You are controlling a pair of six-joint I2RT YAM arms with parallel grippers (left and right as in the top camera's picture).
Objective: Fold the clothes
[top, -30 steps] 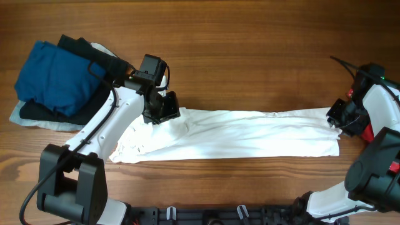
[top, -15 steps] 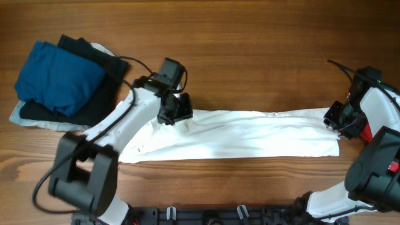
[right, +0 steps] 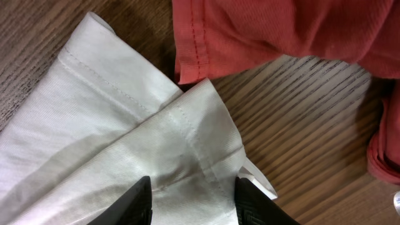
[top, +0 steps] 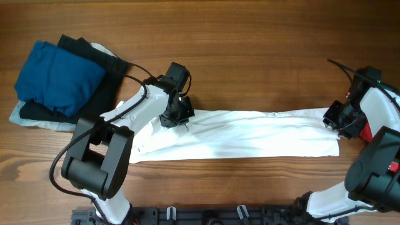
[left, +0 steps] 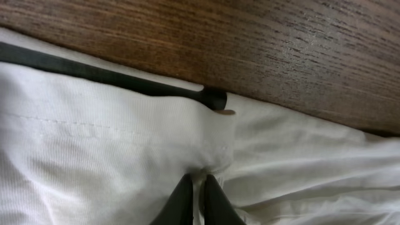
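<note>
Wood-grain table (top: 250, 44) carries everything. Your white T-shirt (top: 250, 134) lies on it as a long, narrow band stretched between the two arms.

The left gripper (top: 177, 117) sits on the band's far part, well in from its left end. Its wrist view shows the jaws clenched on a small tuck of the white cloth. Over the last second it has come down and closed on the cloth. I read this as the start of carrying the cloth over, with the fold itself not yet made, so watch that the tuck does not slip.

The right gripper (right: 192, 197) rests at the opposite end, jaws spread astride the hem and gripping nothing.

Just beside that hem lies a red garment (right: 281, 31). Well apart, at the table's far-left, a blue garment (top: 56, 75) sits stacked on a black garment (top: 94, 94).
</note>
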